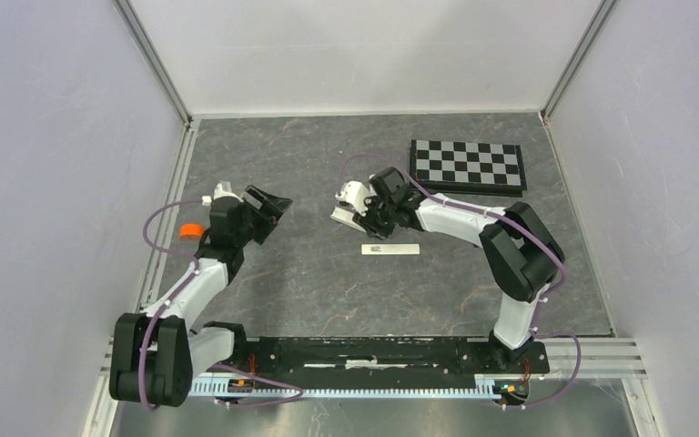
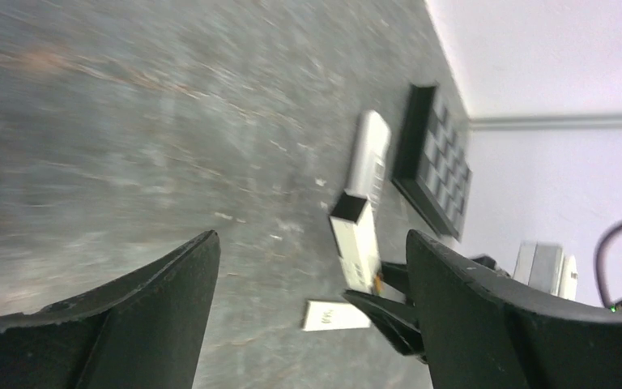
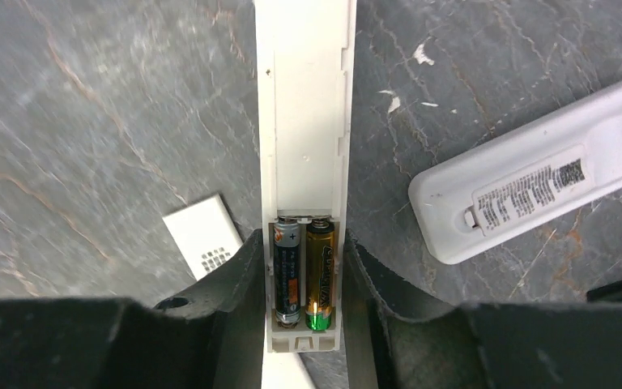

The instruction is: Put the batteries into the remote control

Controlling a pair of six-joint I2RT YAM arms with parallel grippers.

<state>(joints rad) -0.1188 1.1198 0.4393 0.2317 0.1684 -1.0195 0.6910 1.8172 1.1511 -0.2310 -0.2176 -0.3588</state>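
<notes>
My right gripper (image 3: 302, 243) is shut on a white remote control (image 3: 304, 121), gripping its sides at the battery end with the back facing up. The battery recess is open and holds two batteries side by side, a dark blue one (image 3: 287, 271) and a gold-green one (image 3: 320, 271). In the top view the right gripper (image 1: 364, 215) holds the remote (image 1: 344, 217) near the table's middle. The left wrist view shows the remote (image 2: 355, 243) tilted over the table. My left gripper (image 1: 273, 204) is open and empty, left of the remote; its fingers (image 2: 162, 300) frame bare table.
A small flat white cover (image 1: 390, 248) lies on the table beside the remote; it also shows in the right wrist view (image 3: 202, 235) and the left wrist view (image 2: 336, 314). A second rounded white handset (image 3: 534, 190) lies label side up to the right. A checkerboard (image 1: 467, 166) lies at the back right.
</notes>
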